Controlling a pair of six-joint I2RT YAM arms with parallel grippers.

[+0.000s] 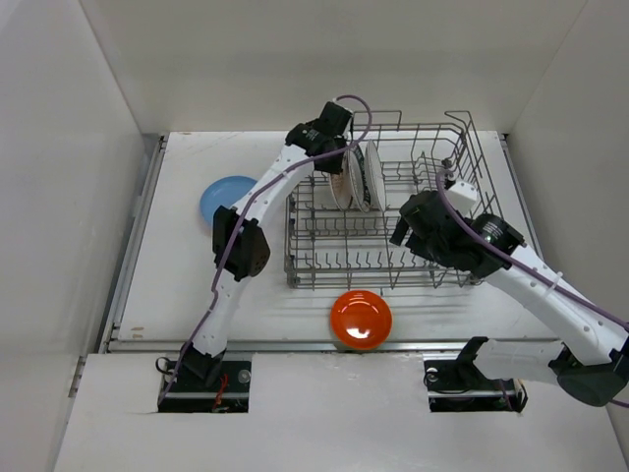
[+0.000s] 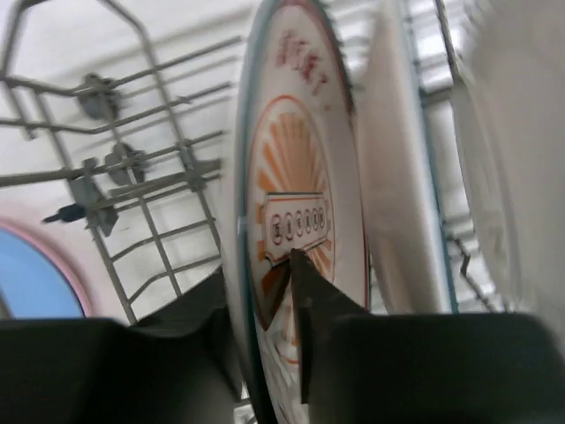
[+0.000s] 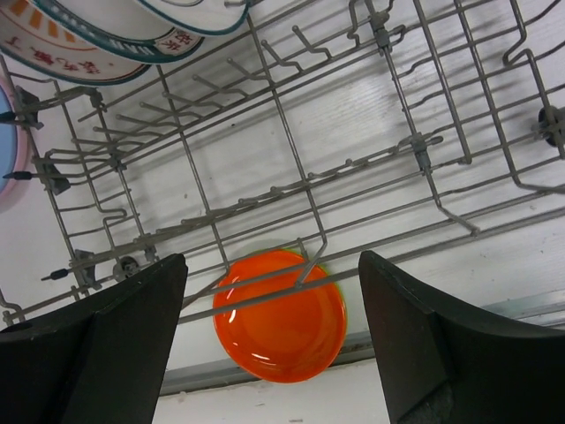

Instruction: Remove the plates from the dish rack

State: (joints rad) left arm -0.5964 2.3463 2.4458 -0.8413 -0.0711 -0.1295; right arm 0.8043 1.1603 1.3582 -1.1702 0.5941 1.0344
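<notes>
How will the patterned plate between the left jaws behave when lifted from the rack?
Probably rigid but slippery: the patterned plate looks glazed, so it may slide in the jaws pinching its rim. Likely fragile; a neighbouring plate stands close, so they could knock.

The left jaws are pinching the rim of a patterned plate (image 2: 300, 168), one dark finger (image 2: 331, 331) lying against its face and the other sitting behind it. The plate is standing on edge, showing a teal rim, an orange fan design and red characters. A second white plate (image 2: 397, 194) is standing just beside it to the right, and a third plate (image 2: 503, 159), blurred, is filling the right edge. Grey wires of the dish rack (image 2: 177, 168) are crossing the left side over the white counter (image 2: 181, 201). A blue plate (image 2: 31, 283) with a pinkish rim is showing at lower left, outside the rack.
</notes>
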